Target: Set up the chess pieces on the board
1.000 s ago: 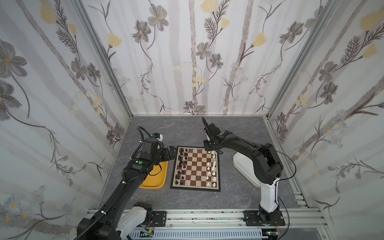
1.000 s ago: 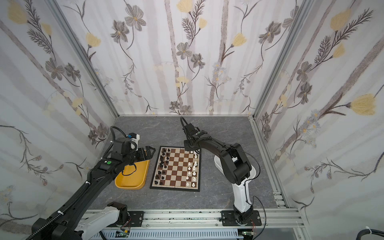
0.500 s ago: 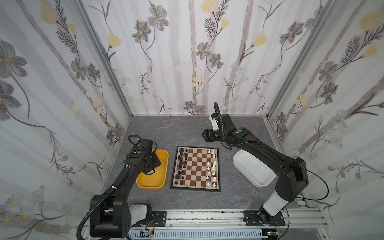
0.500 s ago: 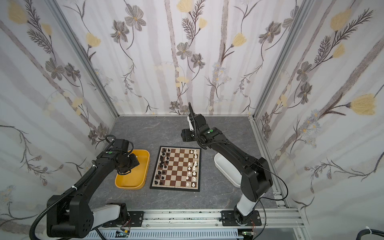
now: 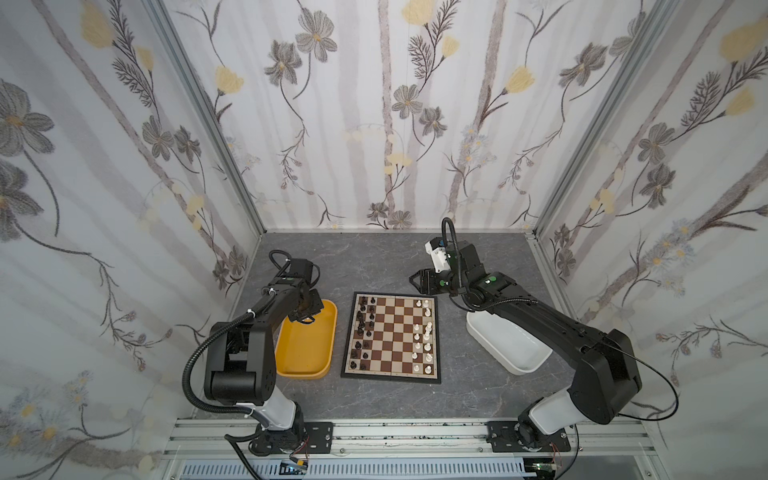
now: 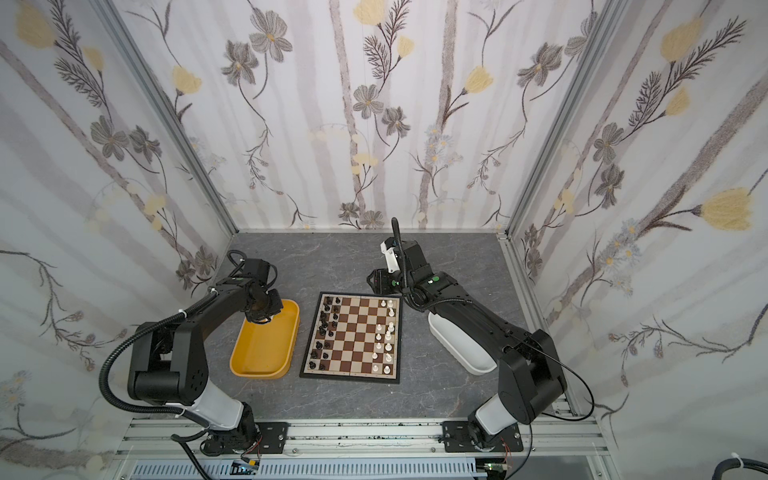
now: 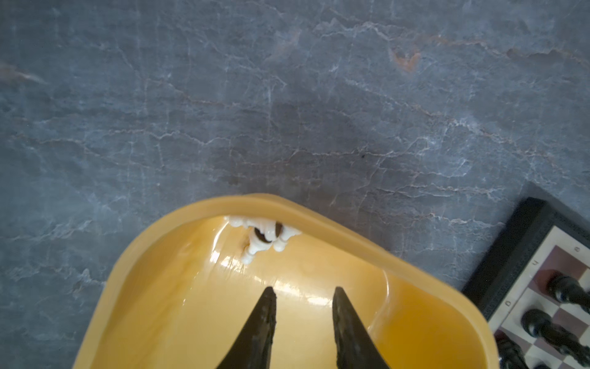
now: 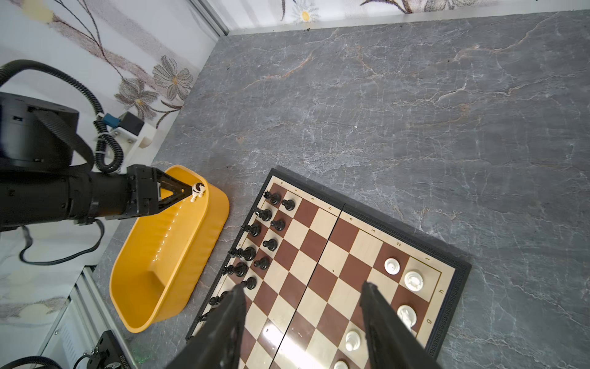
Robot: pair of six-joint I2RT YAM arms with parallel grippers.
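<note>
The board (image 5: 392, 332) (image 6: 351, 332) lies flat in the middle of the table. Black chess pieces (image 5: 362, 328) fill its two left columns and white chess pieces (image 5: 426, 332) partly fill its two right ones. A few more white pieces (image 7: 265, 238) (image 8: 197, 190) lie heaped in the far corner of the yellow tub (image 5: 305, 353) (image 7: 319, 220). My left gripper (image 7: 303, 289) (image 5: 305, 318) points down into that corner, just short of the heap, narrowly open with nothing between its fingers. My right gripper (image 8: 303, 285) (image 5: 413, 280) hovers open and empty above the board's far right corner.
A white tub (image 5: 507, 345) (image 6: 461, 349) stands right of the board, under the right arm. Grey stone tabletop stretches behind the board to the back wall. Flowered walls close in three sides, and a metal rail runs along the front.
My left gripper swung from the board's left edge into the yellow tub's far corner and narrowed its jaws. My right gripper drew back from the board's far right corner and opened wider.
</note>
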